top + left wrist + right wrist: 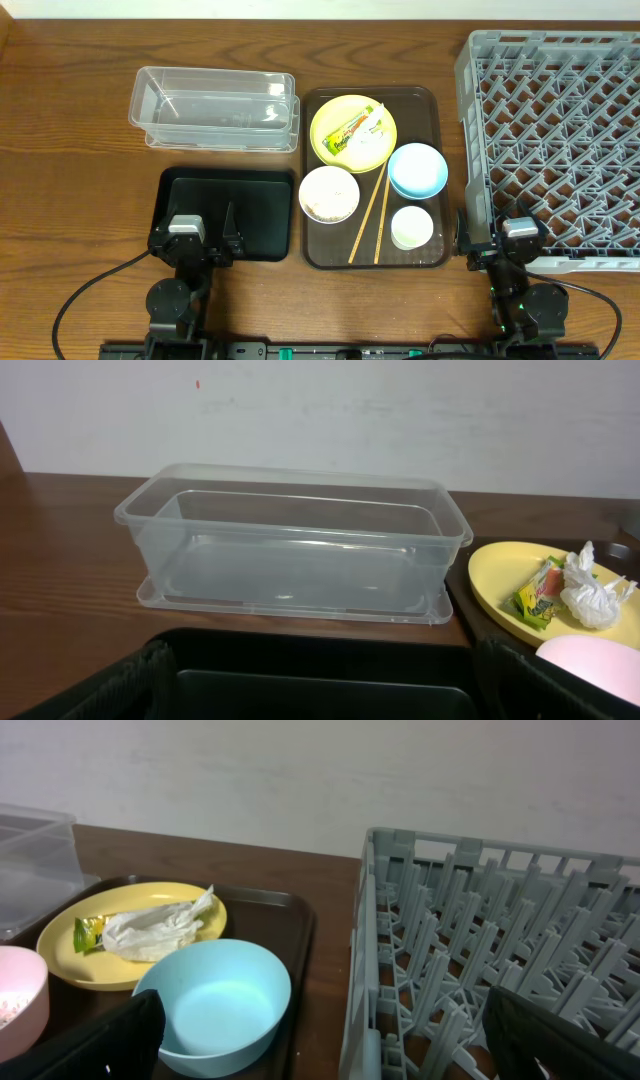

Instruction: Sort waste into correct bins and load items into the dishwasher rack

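A yellow plate (338, 112) holds the green-and-yellow wrapper (347, 138) and a crumpled paper scrap (373, 124). Below it sit a white bowl (328, 193) with rice-like scraps, a light blue bowl (417, 170), a small white cup (411, 227) and chopsticks (371, 215). The clear tub (215, 108) stands at the back left, with the black tray (255, 205) in front of it. The grey rack (555, 130) fills the right side. My left gripper (197, 224) hangs open over the black tray (320, 670). My right gripper (495, 228) is open at the rack's near left corner (480, 950), beside the blue bowl (215, 1005).
The dishes all rest on a dark brown serving tray (420, 108) in the middle of the wooden table. A pale wall rises behind the table. Bare wood lies left of the clear tub and the black tray.
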